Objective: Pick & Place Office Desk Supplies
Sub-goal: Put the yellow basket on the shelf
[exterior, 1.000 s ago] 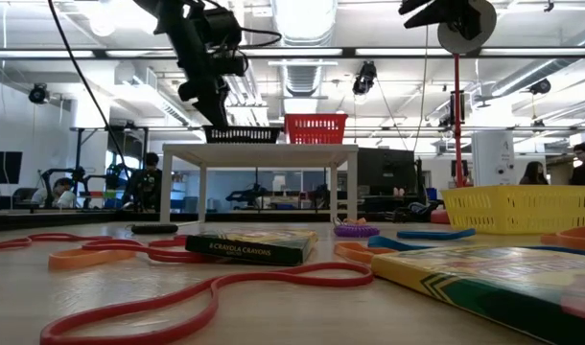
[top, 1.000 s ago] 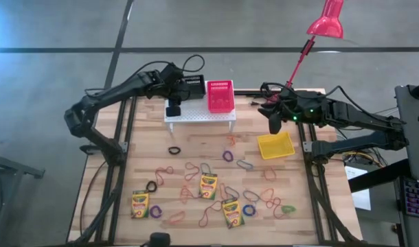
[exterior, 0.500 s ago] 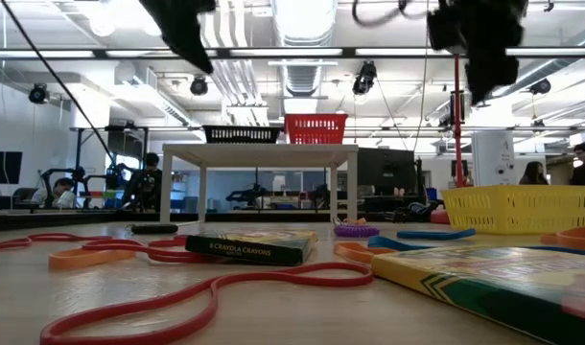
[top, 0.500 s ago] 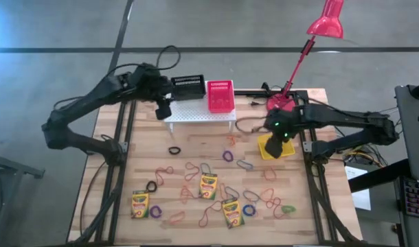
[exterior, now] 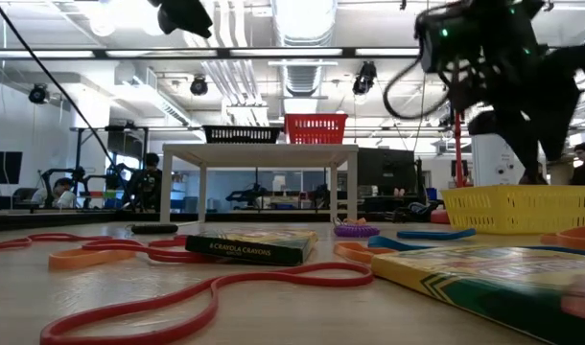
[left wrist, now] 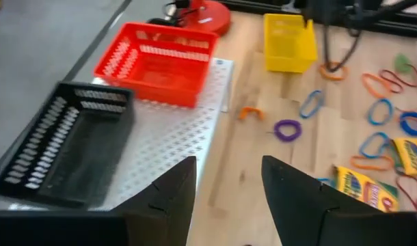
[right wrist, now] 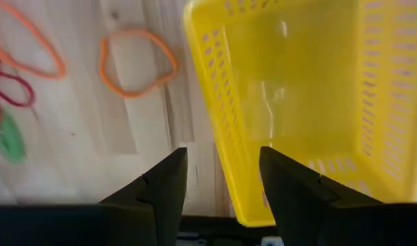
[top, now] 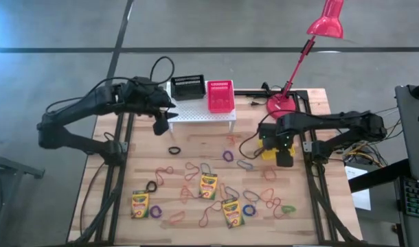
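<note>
A wooden plank bench [top: 196, 137] set in a black frame is seen from above on a grey floor; beyond it the low view opens into a wide hall with ceiling strip lights, desks and seated people.

At the far edge, left of the middle, a white perforated metal stand [top: 199, 113] is placed, carrying a black mesh basket [top: 188, 86] and, just beside it, a red mesh basket [top: 220, 95]. Near the far right corner a red desk lamp [top: 324, 20] is mounted on a round base. A yellow mesh basket [right wrist: 297, 89], of thin plastic lattice with slotted walls, is found by the right edge, largely covered by the right arm in the high view.

Three flat yellow-and-green crayon boxes [top: 208, 185] are laid towards the near edge, one near the left corner and two about the middle. Thin rubber-band loops [top: 245, 165] in orange, red, purple, blue, black and green are scattered between and around them.

The left gripper [left wrist: 229, 188] is held above the left end of the stand, its two dark fingers parted with nothing between them. The right gripper [right wrist: 222, 181] is hung over the near-right rim of the yellow basket, fingers likewise spread apart and nothing gripped
</note>
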